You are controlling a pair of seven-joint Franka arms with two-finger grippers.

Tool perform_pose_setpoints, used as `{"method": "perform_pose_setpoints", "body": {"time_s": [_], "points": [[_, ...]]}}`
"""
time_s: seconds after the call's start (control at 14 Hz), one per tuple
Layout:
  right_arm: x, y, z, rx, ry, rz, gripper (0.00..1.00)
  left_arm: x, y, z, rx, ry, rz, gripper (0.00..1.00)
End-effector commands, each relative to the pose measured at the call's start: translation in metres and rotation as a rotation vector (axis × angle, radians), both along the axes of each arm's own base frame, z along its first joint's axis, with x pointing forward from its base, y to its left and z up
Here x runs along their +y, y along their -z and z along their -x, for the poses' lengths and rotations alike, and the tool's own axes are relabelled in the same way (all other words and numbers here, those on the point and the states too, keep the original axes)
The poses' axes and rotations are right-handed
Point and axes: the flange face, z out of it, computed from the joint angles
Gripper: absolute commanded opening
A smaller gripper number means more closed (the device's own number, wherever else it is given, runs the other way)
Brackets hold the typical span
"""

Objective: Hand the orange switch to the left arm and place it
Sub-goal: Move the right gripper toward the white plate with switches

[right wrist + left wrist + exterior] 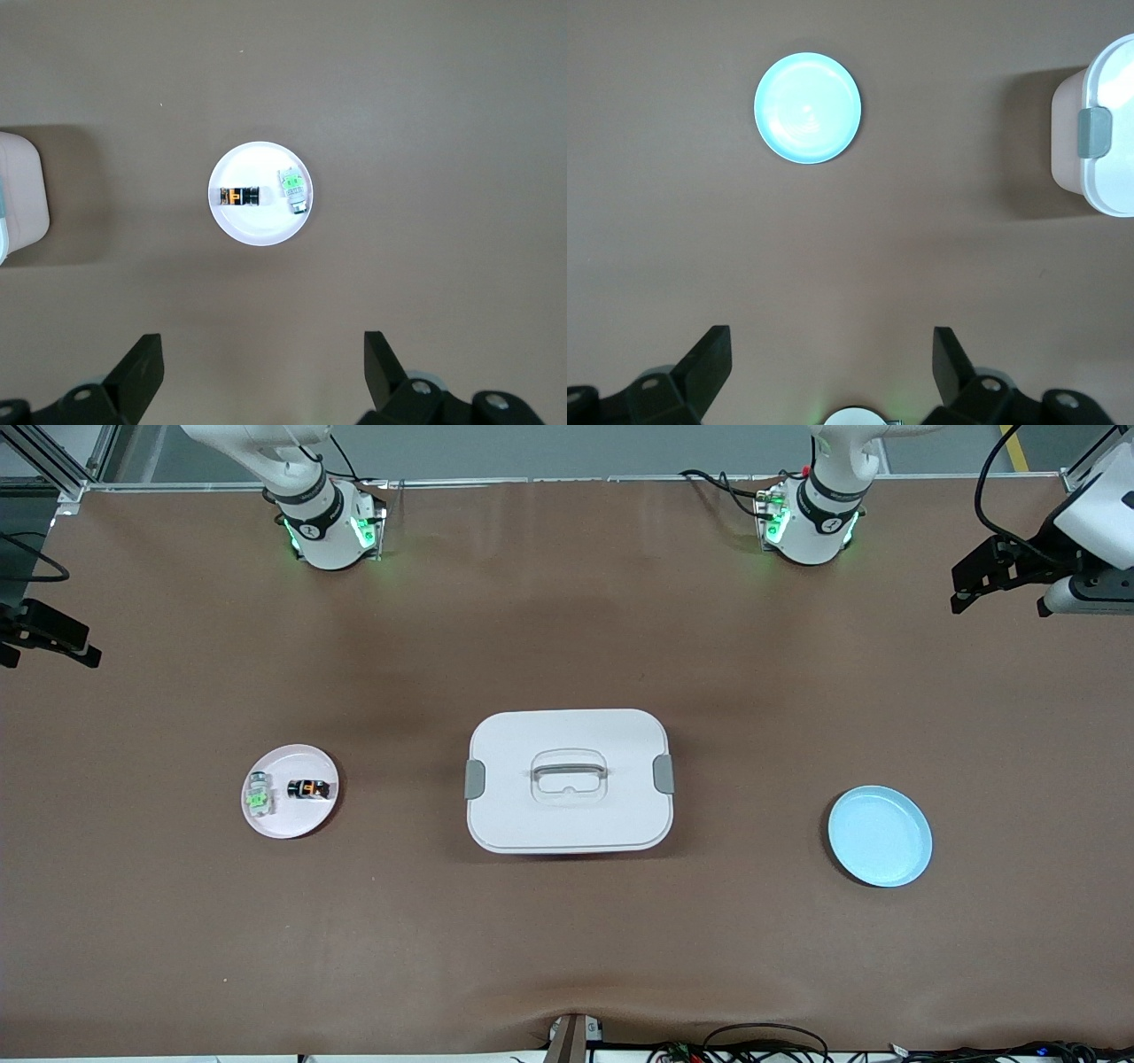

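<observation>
Brown matte sheeting covers the whole table (567,939), with both robot bases standing along its edge farthest from the front camera.

On it, the orange switch (308,788), a tiny black blocky part with an orange mark, lies flat on a small round pale pink plate (292,828) toward the right arm's end of the table. Just beside it on the same plate, at about nine o'clock from the switch in the front view, lies a pale clear part with a green mark (259,794); the two are close but apart.

At roughly three o'clock from the plate in the front view, in the middle of the table, sits the box (568,780), a large white rounded-rectangle plastic container with grey side clips and a recessed lid handle, its lid on. Well apart from the box, toward the left arm's end of the table, rests an empty round light blue plate (880,835).

High over the table, the right gripper (263,354) hangs with its black fingers spread wide and nothing between them, the pink plate in its wrist view. Likewise the left gripper (833,354) hangs over bare sheeting near the blue plate, jaws wide apart and empty.
</observation>
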Motion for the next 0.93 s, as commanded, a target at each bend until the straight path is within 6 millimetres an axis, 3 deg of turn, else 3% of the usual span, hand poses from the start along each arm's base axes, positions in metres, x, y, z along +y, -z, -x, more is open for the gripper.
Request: {"method": "perform_pose_setpoints", "body": {"time_s": [0.0, 0.36, 0.64, 0.86], "points": [[0.001, -0.004, 0.008, -0.008, 0.004, 0.0, 1.0, 0.001, -0.005, -0.002, -0.002, -0.001, 0.002, 1.0], [0.0, -0.003, 0.006, -0.01, 0.006, 0.002, 1.0, 0.007, -0.009, -0.009, -0.011, -0.004, 0.005, 1.0], [-0.017, -0.011, 0.007, -0.026, 0.039, 0.001, 1.0, 0.016, 0.011, -0.02, 0.027, -0.023, 0.008, 1.0], [-0.013, -0.005, 0.002, -0.017, 0.032, 0.001, 1.0, 0.011, 0.02, -0.024, 0.042, -0.027, 0.006, 1.0]]}}
